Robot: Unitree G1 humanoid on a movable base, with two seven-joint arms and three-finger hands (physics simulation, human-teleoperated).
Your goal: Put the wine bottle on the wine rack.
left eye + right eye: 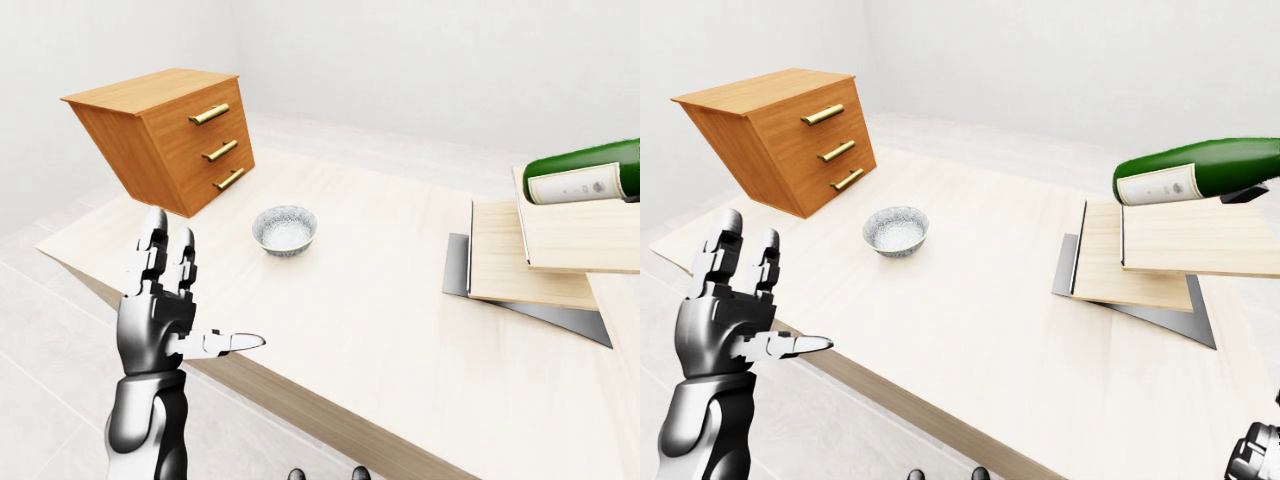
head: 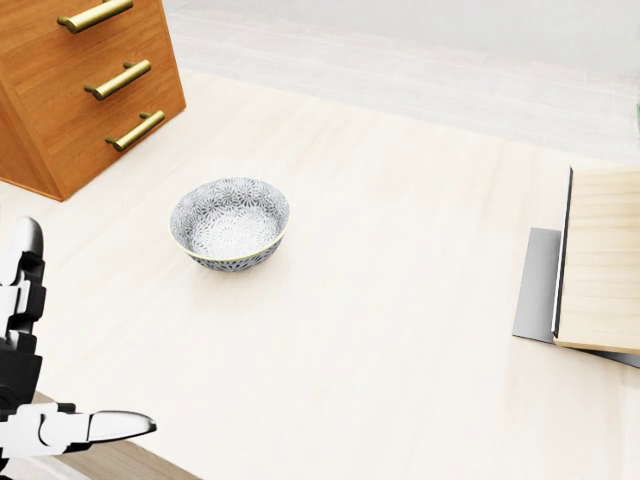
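Note:
The green wine bottle [image 1: 1200, 170] with a white label is held on its side in the air above the wine rack [image 1: 1160, 255], a stack of pale wooden slabs on a grey metal stand at the right of the table. My right hand holds it. My left hand [image 1: 195, 300] is open, fingers upright and thumb out, at the table's near left edge, far from the bottle. Only a bit of my right arm [image 1: 1252, 455] shows in the bottom right corner of the right-eye view, below the rack; the hand is up at the bottle.
A patterned grey bowl [image 1: 284, 229] stands mid-table. A wooden chest of drawers [image 1: 170, 135] with brass handles stands tilted at the table's upper left. The pale wooden table [image 1: 350, 320] has its near edge running along the bottom left.

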